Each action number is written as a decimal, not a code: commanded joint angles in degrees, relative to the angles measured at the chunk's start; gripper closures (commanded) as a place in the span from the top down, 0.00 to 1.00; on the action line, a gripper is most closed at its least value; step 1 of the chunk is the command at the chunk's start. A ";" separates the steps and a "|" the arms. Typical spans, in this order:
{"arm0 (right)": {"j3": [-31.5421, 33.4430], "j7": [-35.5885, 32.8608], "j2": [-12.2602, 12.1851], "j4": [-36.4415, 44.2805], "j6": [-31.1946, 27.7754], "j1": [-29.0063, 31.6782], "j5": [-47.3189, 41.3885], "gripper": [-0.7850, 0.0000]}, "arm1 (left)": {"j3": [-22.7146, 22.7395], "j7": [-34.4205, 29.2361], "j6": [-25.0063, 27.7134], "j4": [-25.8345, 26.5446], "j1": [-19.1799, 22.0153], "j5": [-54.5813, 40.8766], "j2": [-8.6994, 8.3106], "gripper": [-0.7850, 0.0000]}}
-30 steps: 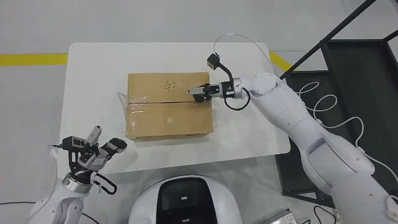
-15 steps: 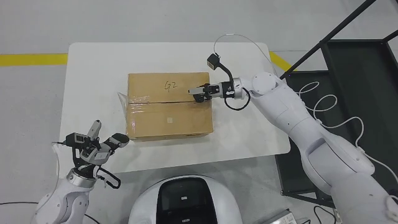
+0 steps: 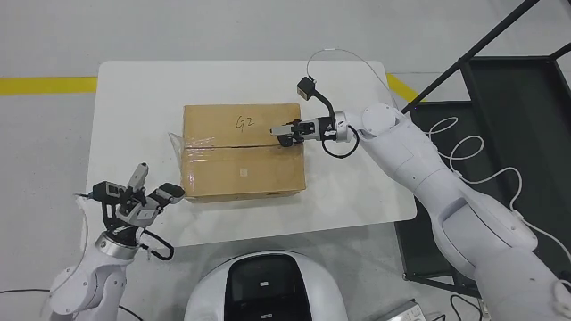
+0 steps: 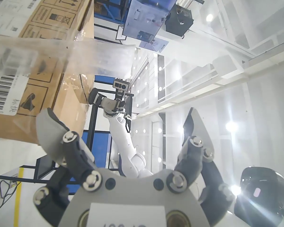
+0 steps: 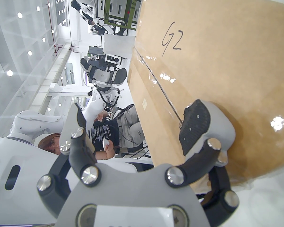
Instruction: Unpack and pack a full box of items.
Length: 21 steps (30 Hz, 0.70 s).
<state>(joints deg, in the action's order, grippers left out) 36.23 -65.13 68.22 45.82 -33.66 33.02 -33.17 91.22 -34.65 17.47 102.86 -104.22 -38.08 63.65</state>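
A closed cardboard box (image 3: 243,152) marked in pen sits mid-table, its top seam taped. My right gripper (image 3: 284,132) is at the box's right edge by the seam and stands open. In the right wrist view one black pad (image 5: 194,128) lies on the box top (image 5: 215,60) beside the seam, while the other finger hangs in the air off the box. My left gripper (image 3: 159,185) is open and holds nothing, near the box's front left corner. In the left wrist view, the left gripper (image 4: 119,119) looks up at the box's labelled side (image 4: 37,48), where a loose strip of clear tape (image 4: 97,57) sticks out.
The white table (image 3: 348,187) has bare room on all sides of the box. A black metal rack (image 3: 500,89) stands just past the table's right edge. A yellow line (image 3: 45,85) crosses the floor at the left.
My left gripper has shifted a little up and toward the box's front left corner. The right arm and the box have not moved.
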 commanded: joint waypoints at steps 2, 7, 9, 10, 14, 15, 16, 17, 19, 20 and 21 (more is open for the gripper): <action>0.00 0.00 0.00 0.00 0.00 0.00 0.00 1.00 | 1.32 -4.85 -1.82 -2.55 1.23 2.47 -0.47 1.00; 0.00 0.00 0.00 0.00 0.00 0.00 0.00 1.00 | 4.35 -10.36 -2.66 -3.41 2.60 9.75 -1.36 1.00; 0.00 0.00 0.00 0.00 0.00 0.00 0.00 1.00 | 4.92 -11.10 -3.03 -3.61 3.06 9.89 -1.49 1.00; 0.00 0.00 0.00 0.00 0.00 0.00 0.00 1.00 | 5.05 -11.07 -3.34 -3.75 3.47 9.60 -1.51 1.00; 0.00 0.00 0.00 0.00 0.00 0.00 0.00 1.00 | 3.85 -8.95 -3.70 -4.73 5.57 10.87 -1.38 1.00; 0.00 0.00 0.00 0.00 0.00 0.00 0.00 1.00 | 3.27 -8.36 -3.76 -4.88 5.98 10.14 -1.26 1.00; 0.00 0.00 0.00 0.00 0.00 0.00 0.00 1.00 | 2.79 -7.95 -3.82 -5.02 6.36 9.58 -1.18 1.00; 0.00 0.00 0.00 0.00 0.00 0.00 0.00 1.00 | 2.34 -7.76 -4.04 -5.17 6.72 8.84 -1.09 1.00; 0.00 0.00 0.00 0.00 0.00 0.00 0.00 1.00 | 1.78 -6.45 -4.76 -5.71 7.65 6.74 -0.90 1.00; 0.00 0.00 0.00 0.00 0.00 0.00 0.00 1.00 | 1.37 -5.88 -5.34 -5.89 8.16 5.72 -0.79 1.00; 0.00 0.00 0.00 0.00 0.00 0.00 0.00 1.00 | 0.94 -5.76 -6.13 -6.05 8.70 4.76 -0.72 1.00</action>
<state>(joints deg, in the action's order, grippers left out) 36.23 -65.13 68.22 45.82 -33.66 33.02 -33.17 92.55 -40.65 12.08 96.96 -96.02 -32.38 62.86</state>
